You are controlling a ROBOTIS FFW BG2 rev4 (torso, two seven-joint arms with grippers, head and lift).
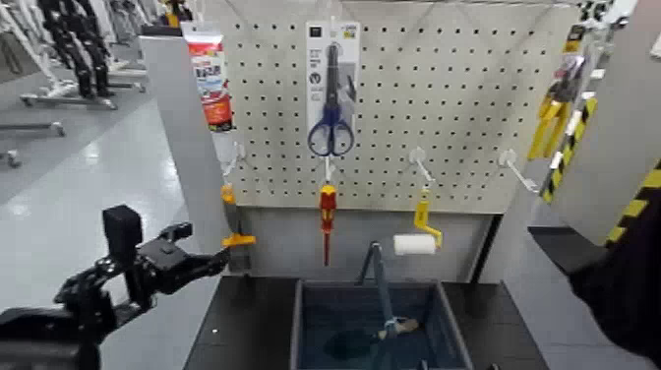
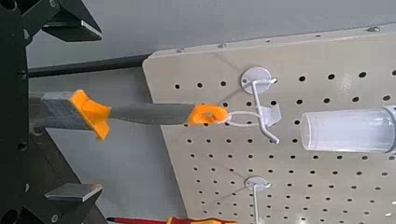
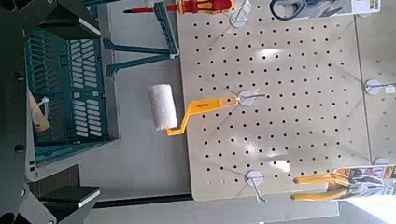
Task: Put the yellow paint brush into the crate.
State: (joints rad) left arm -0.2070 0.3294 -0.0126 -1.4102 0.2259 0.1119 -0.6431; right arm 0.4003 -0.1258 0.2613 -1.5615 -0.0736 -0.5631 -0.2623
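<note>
My left gripper (image 1: 210,260) is out at the left edge of the pegboard (image 1: 443,108), level with its bottom rail. In the left wrist view its fingers (image 2: 71,21) stand well apart, one on each side of the yellow paint brush (image 2: 140,113), and neither touches it. The brush hangs off the pegboard's lower left corner, its orange handle end looped over a white hook (image 2: 258,105) and its grey bristle block pointing down between my open fingers. There is free air all around the bristles. The board's side edge is just beside the handle, and a grey post (image 1: 182,138) runs up that same edge.

The crate (image 1: 296,330) sits below the pegboard's middle, open side up. Its bar handle (image 1: 378,280) is tilted up across the opening, and a small tan-handled item (image 1: 401,326) lies inside. Above the crate, a red and yellow screwdriver (image 1: 327,215) and a white roller (image 1: 417,243) hang from the board's lower pegs, so the room over the far rim is tight.

My right arm (image 1: 625,280) waits off the pegboard's right side. The right gripper (image 3: 77,105) shows only in its own wrist view, where its fingers are spread and hold nothing.
</note>
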